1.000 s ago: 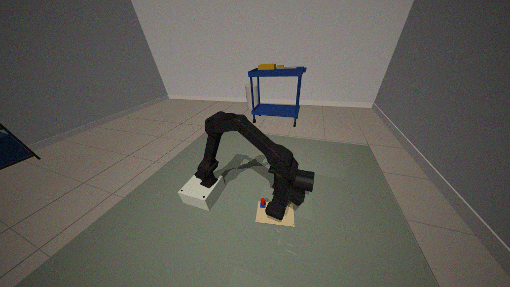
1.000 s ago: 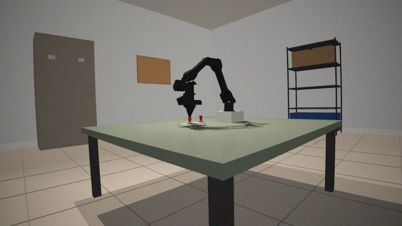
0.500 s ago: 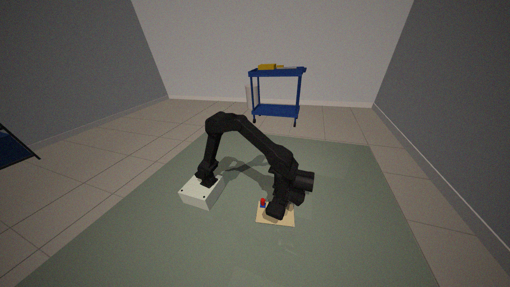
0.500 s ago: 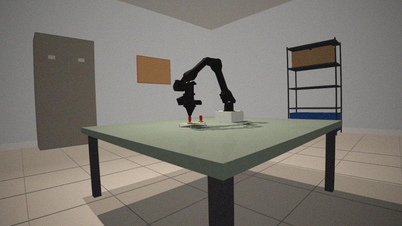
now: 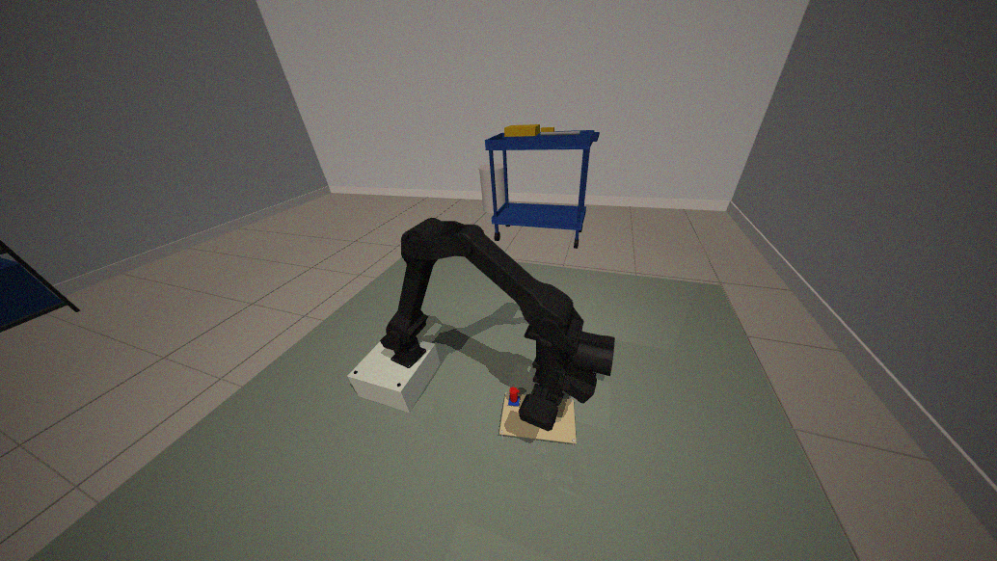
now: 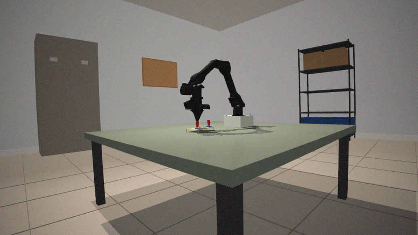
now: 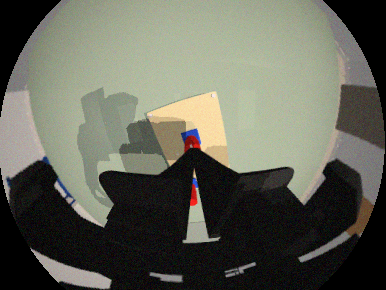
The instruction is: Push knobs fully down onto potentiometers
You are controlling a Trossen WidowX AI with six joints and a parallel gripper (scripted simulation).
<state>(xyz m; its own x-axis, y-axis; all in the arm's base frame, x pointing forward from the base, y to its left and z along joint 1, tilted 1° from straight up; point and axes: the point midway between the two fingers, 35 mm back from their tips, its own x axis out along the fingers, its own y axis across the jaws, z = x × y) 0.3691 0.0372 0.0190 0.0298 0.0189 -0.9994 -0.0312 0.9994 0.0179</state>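
Observation:
The tan circuit board (image 5: pixel 563 430) (image 6: pixel 191 128) (image 7: pixel 200 115) stands on the green table. Two red knobs sit on blue potentiometers. In the exterior view, my gripper (image 6: pixel 197 119) (image 7: pixel 193 152) points straight down, shut, with its tip touching the top of the left knob (image 6: pixel 197 124). The other knob (image 5: pixel 514 393) (image 6: pixel 208 122) stands free beside it. In the top view the arm hides the fingertips and the knob under them. In the wrist view a red knob (image 7: pixel 192 143) shows right at the closed tips, and more red shows in the slit between the fingers.
The arm's white base block (image 5: pixel 390 380) (image 6: pixel 238 120) stands on the table behind the board. A blue cart (image 5: pixel 540 180), a black shelf rack (image 6: pixel 326 87) and a grey cabinet (image 6: pixel 67 93) stand on the floor away from the table.

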